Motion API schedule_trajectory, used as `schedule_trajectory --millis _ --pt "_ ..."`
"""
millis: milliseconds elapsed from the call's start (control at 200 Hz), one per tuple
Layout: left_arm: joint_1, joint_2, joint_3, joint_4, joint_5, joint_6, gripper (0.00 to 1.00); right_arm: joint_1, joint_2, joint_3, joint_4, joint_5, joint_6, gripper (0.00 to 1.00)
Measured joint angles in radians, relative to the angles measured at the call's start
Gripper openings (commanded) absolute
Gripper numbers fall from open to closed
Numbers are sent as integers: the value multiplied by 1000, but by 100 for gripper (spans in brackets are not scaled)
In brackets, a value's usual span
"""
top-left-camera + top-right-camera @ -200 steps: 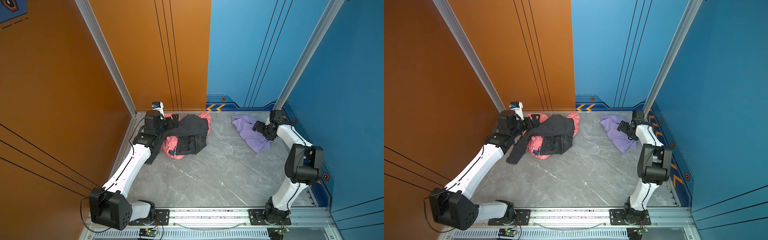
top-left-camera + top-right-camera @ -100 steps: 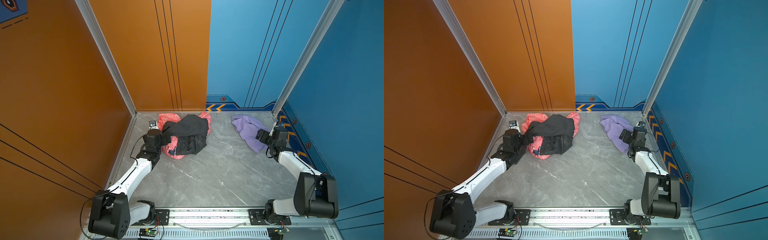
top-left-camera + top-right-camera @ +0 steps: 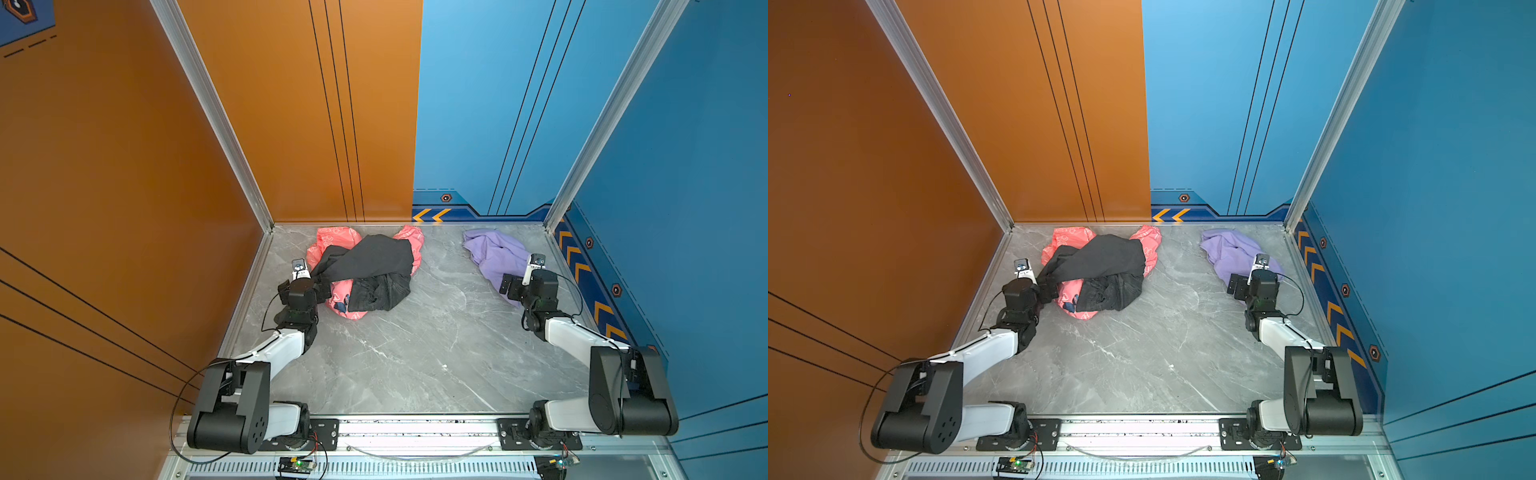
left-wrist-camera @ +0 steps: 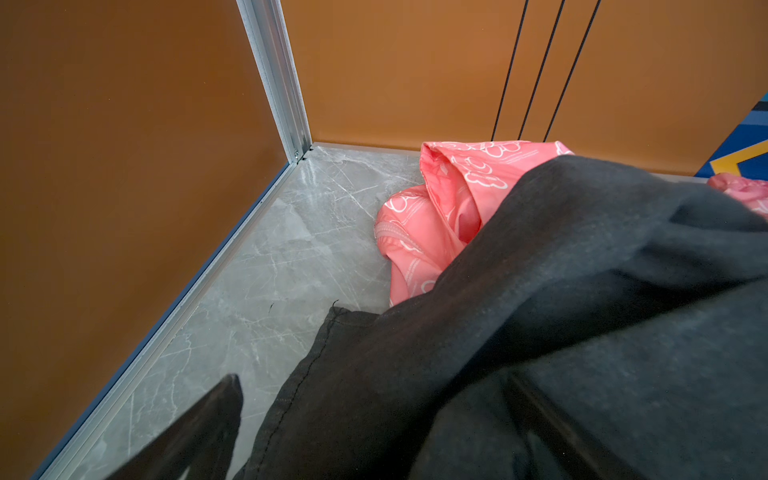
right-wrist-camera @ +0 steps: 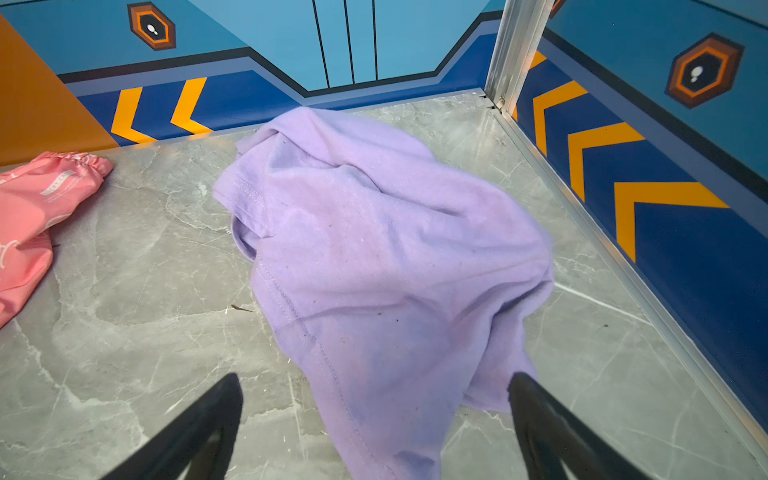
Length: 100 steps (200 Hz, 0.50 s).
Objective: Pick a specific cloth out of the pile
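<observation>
The cloth (image 3: 494, 253) (image 3: 1229, 251) (image 5: 374, 249), plain lavender, lies crumpled by itself at the back right of the floor, apart from the pile. The pile is a black garment (image 3: 374, 266) (image 3: 1104, 266) (image 4: 540, 332) over a salmon-pink printed one (image 3: 332, 243) (image 4: 440, 208), at the back left. My right gripper (image 3: 521, 278) (image 3: 1250, 276) (image 5: 374, 378) stands open over the cloth's near end, its fingers on either side of the fabric. My left gripper (image 3: 322, 286) (image 3: 1044, 286) (image 4: 374, 380) is open at the pile's left edge. The black garment lies behind one finger.
Orange walls (image 3: 124, 166) close the left and back left, blue walls (image 3: 685, 166) the back right and right, with aluminium posts (image 3: 557, 216) in the corners. A grey marble floor (image 3: 415, 353) stretches from the garments to the front rail (image 3: 415, 428).
Both arms have drawn back toward the front and folded lower. The left gripper has left the pile's far left for its near left edge. The right gripper has pulled back to the cloth's near end.
</observation>
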Motion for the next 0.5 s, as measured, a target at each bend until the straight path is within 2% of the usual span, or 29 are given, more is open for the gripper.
schedule_trajectory --millis 245,435,500 --pt "29 13 -111 127 47 9 98 11 38 -169 232 -35 -31 100" --pt "48 110 -119 229 84 10 100 19 126 -252 451 -45 -50 100" --pt "48 150 -119 260 99 14 98 30 142 -267 477 -45 -57 100"
